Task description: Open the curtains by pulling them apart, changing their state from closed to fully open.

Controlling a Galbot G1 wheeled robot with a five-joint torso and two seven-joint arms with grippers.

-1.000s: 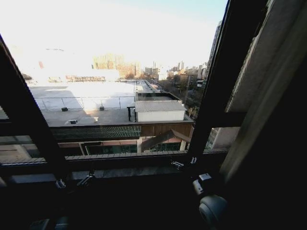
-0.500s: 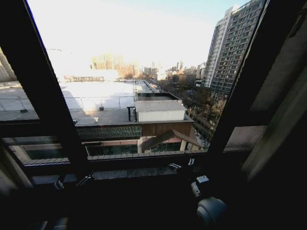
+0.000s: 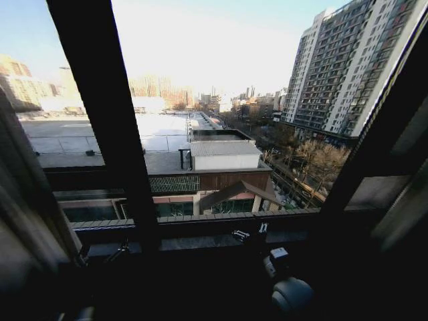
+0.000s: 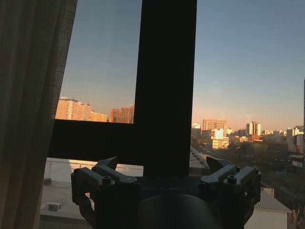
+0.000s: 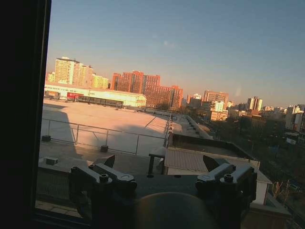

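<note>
The curtains hang at both sides of the window: the left panel point(image 3: 23, 200) is a dark pleated bunch at the left edge, and the right panel point(image 3: 409, 200) is a grey strip at the right edge. In the left wrist view the left panel point(image 4: 28, 119) hangs just beside my left gripper point(image 4: 162, 164), which is open and holds nothing. My right gripper point(image 5: 159, 162) is open too, facing bare glass. In the head view both grippers sit low by the sill, the left gripper point(image 3: 101, 253) and the right gripper point(image 3: 251, 232).
Dark window frame bars point(image 3: 110, 134) cross the glass, one upright point(image 4: 164, 86) straight ahead of the left gripper and another point(image 5: 24, 109) beside the right gripper. A dark sill point(image 3: 200, 224) runs under the window. Rooftops and towers lie outside.
The window bars have shifted right in the head view while the far buildings stayed put, so the camera moved. The left panel came into sight; the right panel slid to the edge.
</note>
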